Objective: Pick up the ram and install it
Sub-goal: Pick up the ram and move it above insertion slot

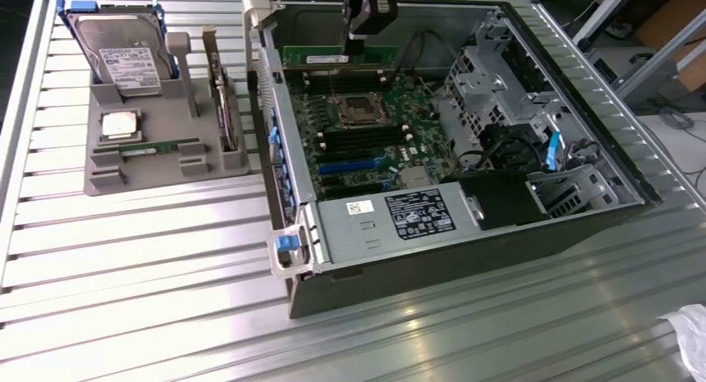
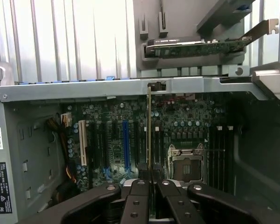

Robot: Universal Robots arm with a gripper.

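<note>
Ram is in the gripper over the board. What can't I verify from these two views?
1. Exterior view: the gripper is cut off by the top edge.
2. Exterior view: exactly how far the ram is above the memory slots; only that it is clear of them.
3. Wrist view: the ram is seen edge-on, so its notch and label side are hidden.

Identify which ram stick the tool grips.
The ram over the motherboard, clamped in the tool; the other stick lies in the grey tray.
</note>
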